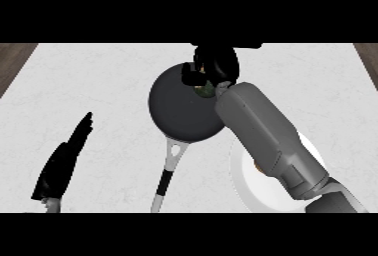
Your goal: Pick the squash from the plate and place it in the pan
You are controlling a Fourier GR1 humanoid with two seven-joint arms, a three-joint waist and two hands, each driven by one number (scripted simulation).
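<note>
A dark grey pan [181,107] lies in the middle of the counter, its handle [166,175] pointing toward the lower edge. My right hand [215,65] hangs over the pan's far right rim with its fingers curled round the squash [204,91], of which only a small greenish part shows below the hand. The white plate [247,187] sits at the lower right, mostly hidden under my right forearm [266,137]; a small orange-brown patch [256,166] shows at the forearm's edge. My left hand [65,160] rests open at the lower left, fingers up.
The counter's top [88,75] is white and speckled. Brown wooden strips show at the upper left corner [15,55] and upper right corner [367,52].
</note>
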